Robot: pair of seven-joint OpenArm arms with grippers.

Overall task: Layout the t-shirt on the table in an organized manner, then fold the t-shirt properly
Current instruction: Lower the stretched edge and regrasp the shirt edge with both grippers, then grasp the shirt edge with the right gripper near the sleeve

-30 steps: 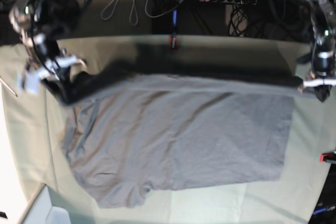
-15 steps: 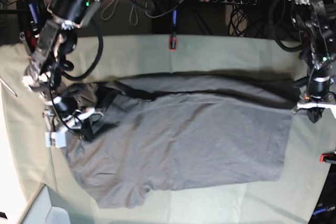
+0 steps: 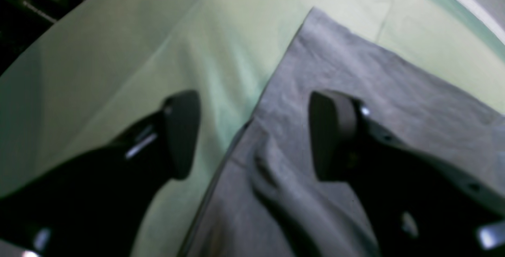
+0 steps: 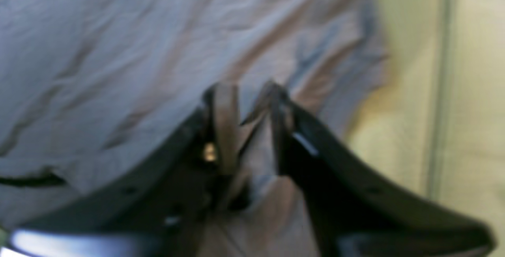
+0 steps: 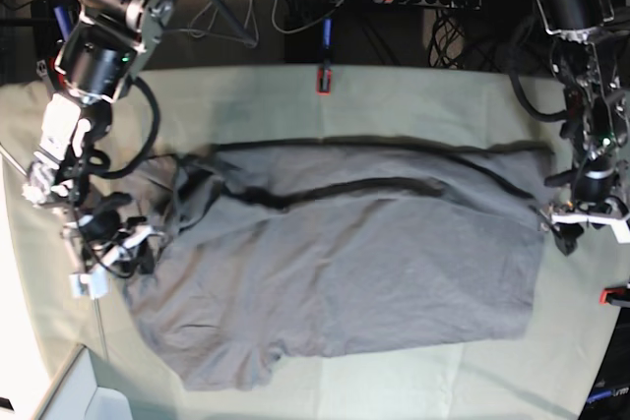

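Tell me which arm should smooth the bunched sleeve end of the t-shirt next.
Probably right. The right gripper sits at the rumpled end of the t-shirt, fabric between its part-open jaws. The left gripper is open at the flatter hem corner.

Plain medium-grey t-shirt (image 5: 335, 263); pale mint-green table (image 5: 413, 95); red clamp (image 5: 322, 79); black end effectors
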